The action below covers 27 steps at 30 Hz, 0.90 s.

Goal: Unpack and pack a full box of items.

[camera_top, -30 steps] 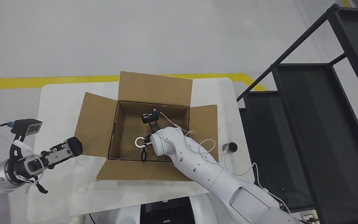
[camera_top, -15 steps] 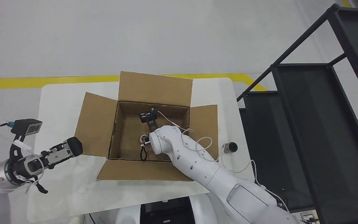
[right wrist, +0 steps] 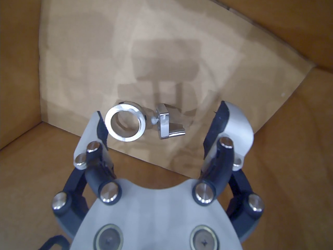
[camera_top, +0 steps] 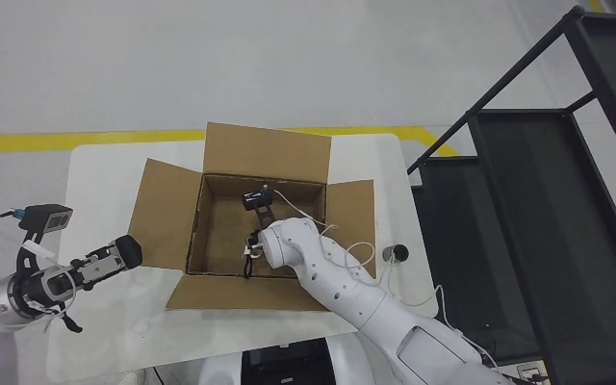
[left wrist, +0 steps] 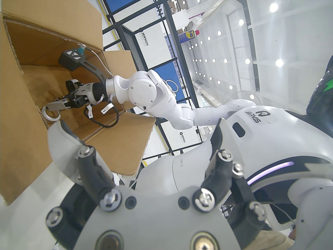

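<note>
Inside cardboard box (camera_top: 164,217), right claw (right wrist: 160,117) spread apart — shiny ring-shaped metal clamp (right wrist: 141,124) close by

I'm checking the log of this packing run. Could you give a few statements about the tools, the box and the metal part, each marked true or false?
The right tool is inside the cardboard box. True.
The right tool is shut on the metal clamp. False: its fingers are open, and the clamp lies ungripped on the box floor between them.
The left tool is inside the box. False: it is outside, over the table beside a side flap.
The box's flaps are folded open. True.
</note>
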### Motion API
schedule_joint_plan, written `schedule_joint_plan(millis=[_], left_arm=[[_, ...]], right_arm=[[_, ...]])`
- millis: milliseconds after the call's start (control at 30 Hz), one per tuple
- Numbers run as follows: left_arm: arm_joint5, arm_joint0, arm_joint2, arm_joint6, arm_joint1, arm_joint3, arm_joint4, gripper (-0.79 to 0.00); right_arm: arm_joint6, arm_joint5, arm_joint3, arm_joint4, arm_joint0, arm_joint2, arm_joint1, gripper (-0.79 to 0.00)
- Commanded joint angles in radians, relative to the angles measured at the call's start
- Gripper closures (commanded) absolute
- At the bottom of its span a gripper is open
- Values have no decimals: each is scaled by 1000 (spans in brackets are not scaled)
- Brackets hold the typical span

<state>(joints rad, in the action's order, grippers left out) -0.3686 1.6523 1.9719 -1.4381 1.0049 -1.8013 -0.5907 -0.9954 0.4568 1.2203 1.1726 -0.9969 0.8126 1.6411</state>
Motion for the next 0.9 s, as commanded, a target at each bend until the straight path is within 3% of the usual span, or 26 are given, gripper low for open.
schedule_joint_plan(millis=[0,200,267,333,867], left_arm=[[0,0,0,0,0,0,0,-785],[0,0,0,0,0,0,0,-785],[0,0,0,0,0,0,0,-785],[0,0,0,0,0,0,0,-785],[0,0,0,0,0,0,0,-785]], right_arm=[[10,2,6,-9,-2,12,0,-723],[8,-9,10,4,-6,27,-2,-591],[10,-9,2,6,-6,30,-2,-434],[16,-7,-4,4,-5,32,0,-372],[25,10,-55,7,-8,22,14,-326]])
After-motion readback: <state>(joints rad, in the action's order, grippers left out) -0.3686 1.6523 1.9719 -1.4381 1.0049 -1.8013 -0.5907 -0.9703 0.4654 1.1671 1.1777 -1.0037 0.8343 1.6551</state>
